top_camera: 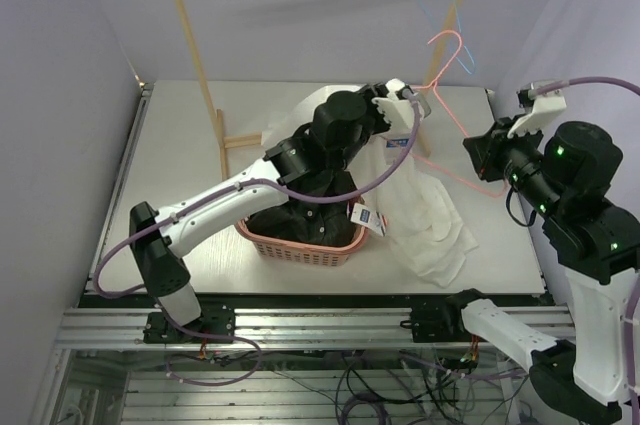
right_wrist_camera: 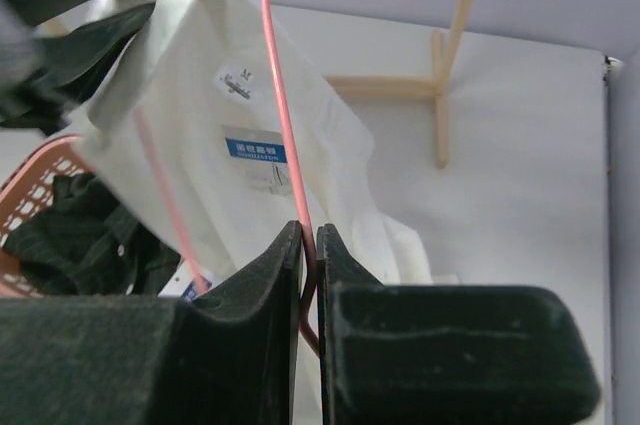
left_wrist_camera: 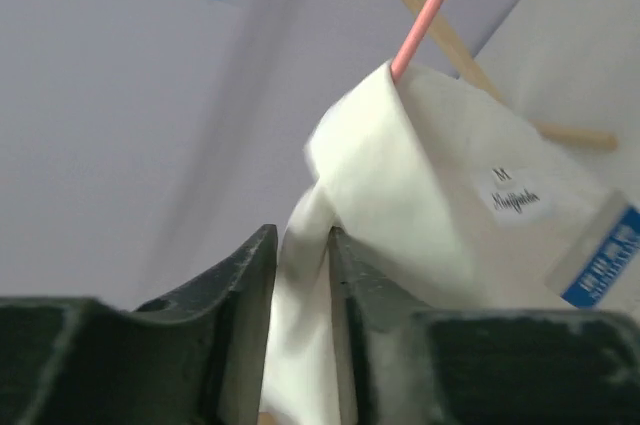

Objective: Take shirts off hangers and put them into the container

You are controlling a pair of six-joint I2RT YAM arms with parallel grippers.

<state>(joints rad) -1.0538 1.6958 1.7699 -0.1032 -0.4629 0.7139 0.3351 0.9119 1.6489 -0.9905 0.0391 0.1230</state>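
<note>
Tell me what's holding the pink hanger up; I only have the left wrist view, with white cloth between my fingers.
Observer: The right gripper is shut on the pink hanger, on its wire.
Operator: Is the dark shirt in?
Observer: Yes, the dark shirt lies in the basket.
Operator: And the rest of the white one?
Observer: The lower part of the white shirt lies on the table, right of the basket.

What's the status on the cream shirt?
Right gripper shut on pink hanger. Left gripper around cream shirt near collar, grip unclear. Shirt still on hanger; dark shirt in basket. Left arm over basket.
</note>
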